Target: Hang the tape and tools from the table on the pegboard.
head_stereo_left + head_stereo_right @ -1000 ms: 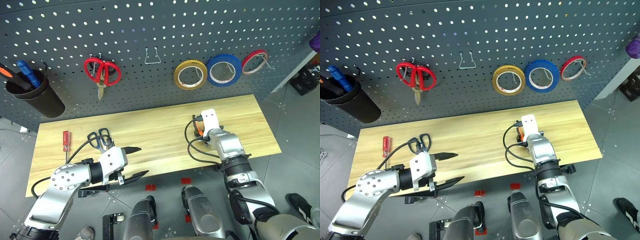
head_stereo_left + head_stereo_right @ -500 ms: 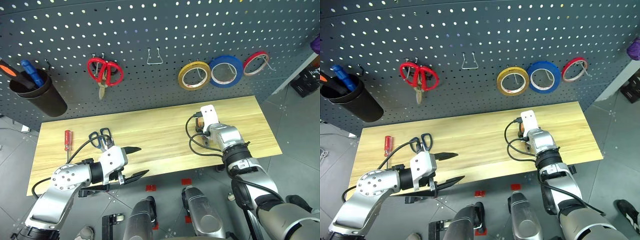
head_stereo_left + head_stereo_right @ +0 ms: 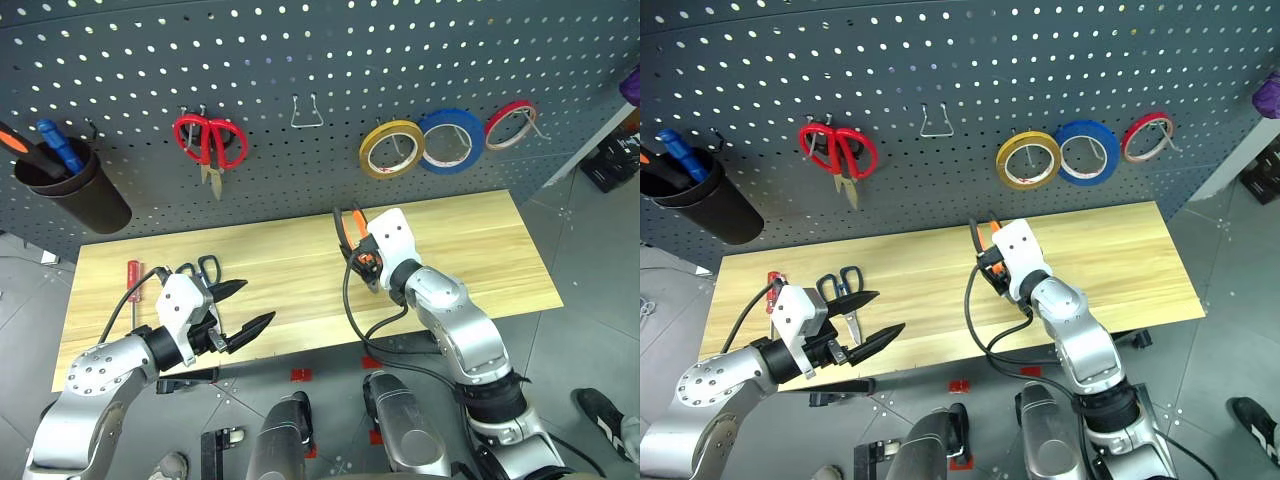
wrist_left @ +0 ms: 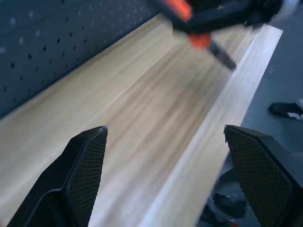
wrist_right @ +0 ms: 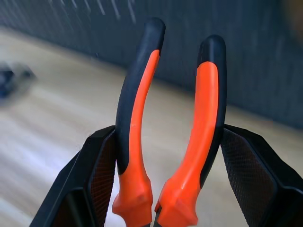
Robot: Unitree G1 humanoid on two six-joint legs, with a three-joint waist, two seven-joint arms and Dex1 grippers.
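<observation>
The right gripper (image 5: 177, 189) has lifted off the table (image 3: 480, 250) and swung left since 1 second ago. It now squeezes the pliers (image 5: 175, 123) by their orange-and-black handles, up in the air near the pegboard (image 3: 400, 60). The left gripper (image 3: 240, 310) has slid a bit left, its 2 fingers spread wide and holding nothing. The blue scissors (image 3: 200, 268) and red screwdriver (image 3: 131, 282) lie on the table. The yellow tape (image 3: 391, 148) hangs on the pegboard. The black cup (image 3: 70, 190) holds orange and blue screwdrivers (image 3: 45, 145).
</observation>
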